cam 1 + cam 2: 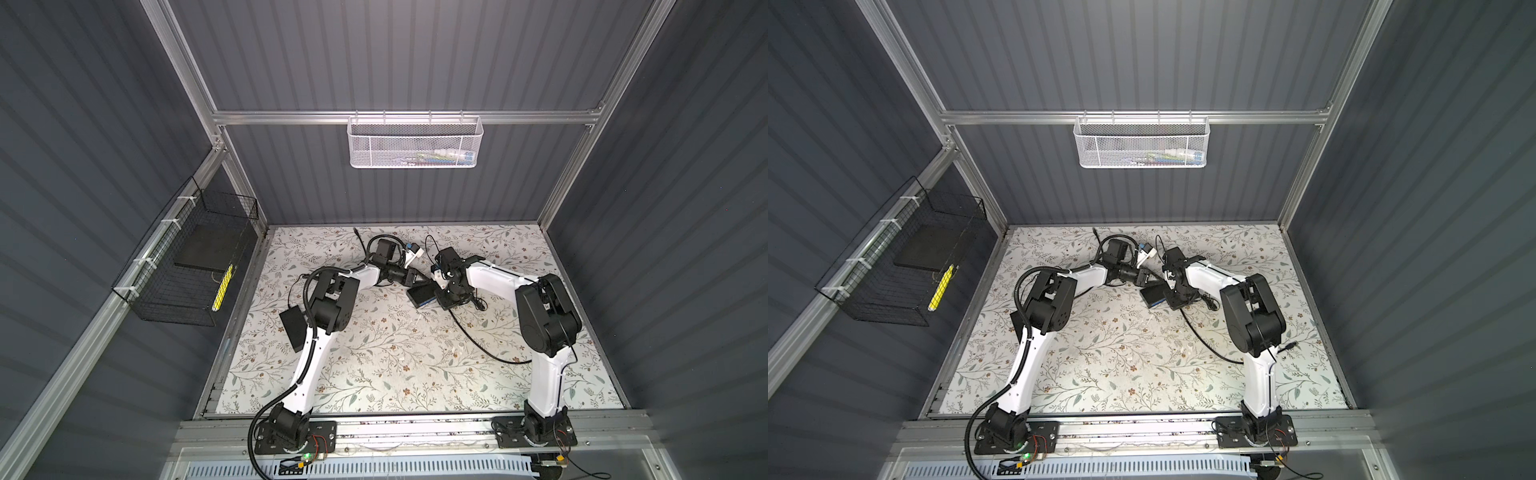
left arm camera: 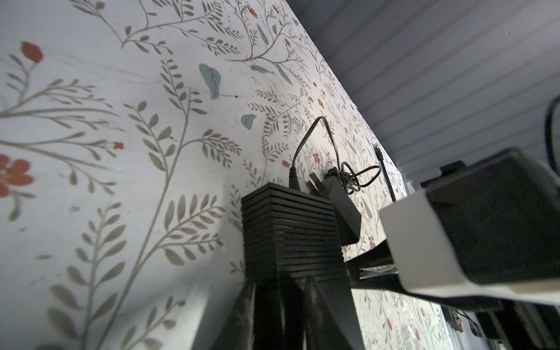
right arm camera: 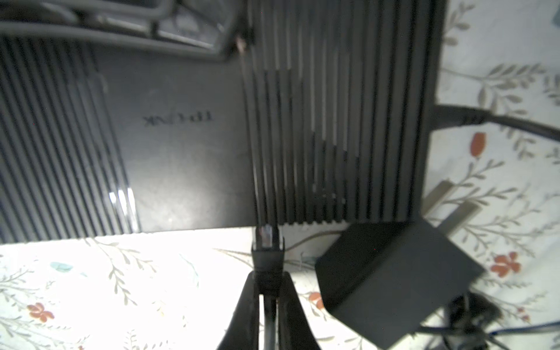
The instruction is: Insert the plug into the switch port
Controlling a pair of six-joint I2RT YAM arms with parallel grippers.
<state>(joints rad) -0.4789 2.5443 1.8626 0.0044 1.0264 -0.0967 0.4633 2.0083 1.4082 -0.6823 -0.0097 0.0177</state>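
room: grey ribbed walls stood around a flowery table (image 1: 374, 374).
right gripper (image 3: 268, 275): at the bottom middle of the right wrist view, it was squeezed shut on the plug (image 3: 268, 245), on its black sleeve.
plug: small, light and hard, I think. Its clear tip looked easy to break, so the sleeve seemed the best place to hold.
switch (image 3: 181, 136): it filled the upper frame there, with the plug tip right at its edge. It looked light and slippery.
switch port: hidden; I could not tell if the plug was in.
left gripper (image 1: 417, 278): in the middle of a top view, it seemed closed on the switch's corner.
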